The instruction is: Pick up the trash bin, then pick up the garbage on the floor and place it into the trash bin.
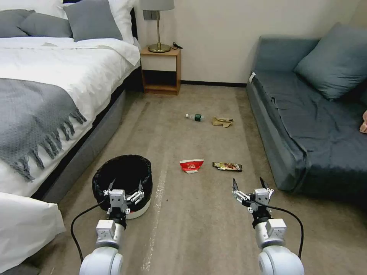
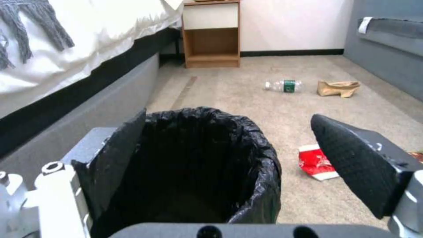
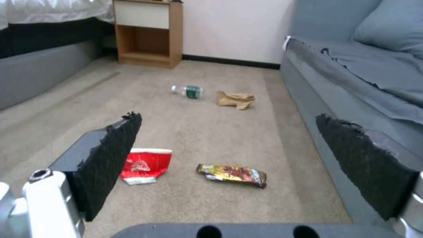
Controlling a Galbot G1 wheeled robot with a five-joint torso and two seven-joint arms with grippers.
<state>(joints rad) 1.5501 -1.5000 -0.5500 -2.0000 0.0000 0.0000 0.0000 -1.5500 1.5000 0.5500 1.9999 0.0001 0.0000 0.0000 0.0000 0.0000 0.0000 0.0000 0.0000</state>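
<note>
Straddling the trash bin (image 1: 122, 179) near rim, the left gripper (image 1: 125, 187) jaws gape wide

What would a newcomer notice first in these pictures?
First, the small round white trash bin with its crinkled black plastic liner, on the carpet beside the bed, with the open left gripper at its near rim. Then the red-white crumpled wrapper and dark brown-gold snack wrapper, lying ahead of the open right gripper.
</note>
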